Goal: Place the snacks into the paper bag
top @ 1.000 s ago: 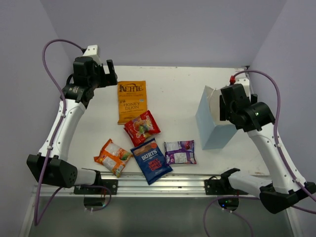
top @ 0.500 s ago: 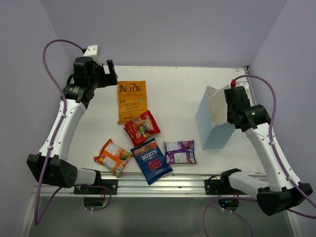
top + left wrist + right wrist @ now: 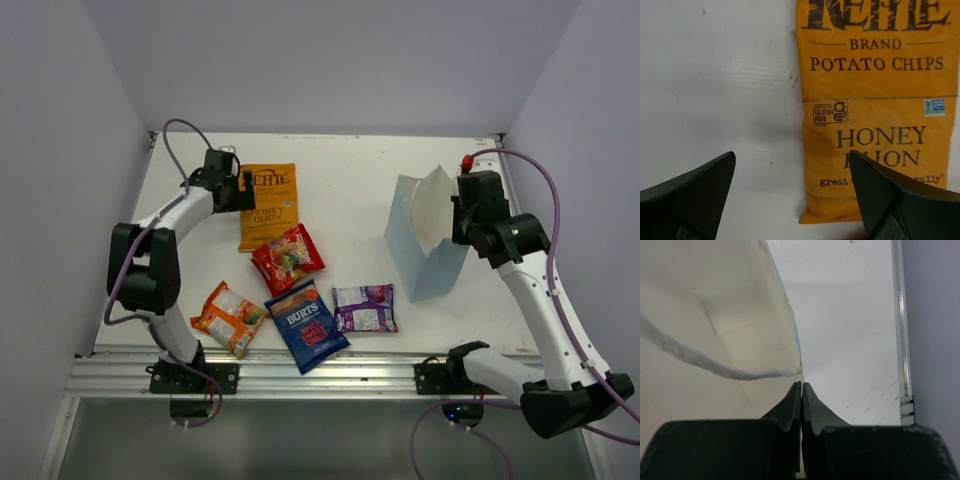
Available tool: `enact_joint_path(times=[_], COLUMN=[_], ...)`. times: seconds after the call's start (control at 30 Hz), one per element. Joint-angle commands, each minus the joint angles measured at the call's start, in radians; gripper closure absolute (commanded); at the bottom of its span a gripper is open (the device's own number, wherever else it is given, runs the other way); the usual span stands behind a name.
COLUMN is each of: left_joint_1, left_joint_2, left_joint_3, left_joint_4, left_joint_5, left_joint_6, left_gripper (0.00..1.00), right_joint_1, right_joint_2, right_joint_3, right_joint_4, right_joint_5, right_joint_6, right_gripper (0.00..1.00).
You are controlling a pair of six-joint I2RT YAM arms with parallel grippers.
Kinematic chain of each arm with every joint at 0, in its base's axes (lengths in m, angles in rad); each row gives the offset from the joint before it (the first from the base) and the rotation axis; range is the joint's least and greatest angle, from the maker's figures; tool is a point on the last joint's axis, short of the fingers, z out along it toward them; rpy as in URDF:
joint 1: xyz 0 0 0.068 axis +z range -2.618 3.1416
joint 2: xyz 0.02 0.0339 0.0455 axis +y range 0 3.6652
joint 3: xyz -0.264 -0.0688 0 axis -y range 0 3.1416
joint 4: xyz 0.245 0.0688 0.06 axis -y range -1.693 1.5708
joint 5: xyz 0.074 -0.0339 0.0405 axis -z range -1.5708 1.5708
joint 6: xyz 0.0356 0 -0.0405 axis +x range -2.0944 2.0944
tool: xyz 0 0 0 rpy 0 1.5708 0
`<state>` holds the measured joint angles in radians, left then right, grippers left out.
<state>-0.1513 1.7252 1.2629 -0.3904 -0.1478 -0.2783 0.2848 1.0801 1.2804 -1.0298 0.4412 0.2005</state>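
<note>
I see my left gripper (image 3: 232, 185) with its fingers spread wide over the left edge of the orange Kettle chip bag (image 3: 268, 205), in the upper left of the top view; it holds nothing. My right gripper (image 3: 801, 385) is pressed together on the rim of the light blue paper bag (image 3: 425, 240), which stands at the right of the frame. The red packet (image 3: 288, 258), the blue Burts bag (image 3: 307, 325), the purple-white packet (image 3: 364, 308) and the orange-white packet (image 3: 229, 318) lie on the white table (image 3: 350, 180), lower centre, all outside the bag.
</note>
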Motion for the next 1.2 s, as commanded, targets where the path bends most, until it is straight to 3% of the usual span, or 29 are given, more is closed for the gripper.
enact_joint_path(times=[0.0,0.17,0.5,0.57,0.63,0.67,0.7,0.73,0.97,1.17], left_joint_1=[-0.004,-0.004,-0.002,-0.002,-0.002,-0.002,-0.004,-0.004,-0.004,-0.033], left_joint_2=[0.08,0.16,0.264,0.292,0.304,0.307,0.306,0.303,0.144,-0.05], left_joint_3=[-0.013,-0.013,0.01,0.013,0.021,0.021,0.021,0.021,0.024,0.113], left_joint_4=[0.151,0.264,0.337,0.341,0.335,0.337,0.337,0.337,0.373,0.481], left_joint_5=[0.014,0.05,0.135,0.143,0.143,0.168,0.168,0.166,0.23,0.549], left_joint_6=[-0.035,-0.047,-0.071,-0.078,-0.085,-0.085,-0.085,-0.088,-0.084,-0.171], left_gripper=[0.0,0.0,0.0,0.11,0.37,0.69,0.87,1.0,1.0,1.0], right_joint_1=[-0.004,-0.004,-0.004,-0.004,-0.004,-0.004,-0.004,-0.004,-0.004,-0.004], right_joint_2=[0.006,0.009,0.023,0.029,0.035,0.041,0.043,0.047,0.07,0.064], right_joint_3=[0.0,0.013,0.016,0.019,0.023,0.025,0.027,0.028,0.022,0.019], right_joint_4=[0.06,0.06,0.073,0.077,0.083,0.086,0.088,0.088,0.112,0.126], right_joint_5=[-0.075,-0.096,-0.125,-0.131,-0.14,-0.142,-0.144,-0.15,-0.173,-0.205], right_joint_6=[-0.009,-0.012,-0.015,-0.016,-0.016,-0.016,-0.016,-0.016,-0.016,-0.019], right_gripper=[1.0,1.0,1.0,1.0,1.0,1.0,1.0,1.0,1.0,1.0])
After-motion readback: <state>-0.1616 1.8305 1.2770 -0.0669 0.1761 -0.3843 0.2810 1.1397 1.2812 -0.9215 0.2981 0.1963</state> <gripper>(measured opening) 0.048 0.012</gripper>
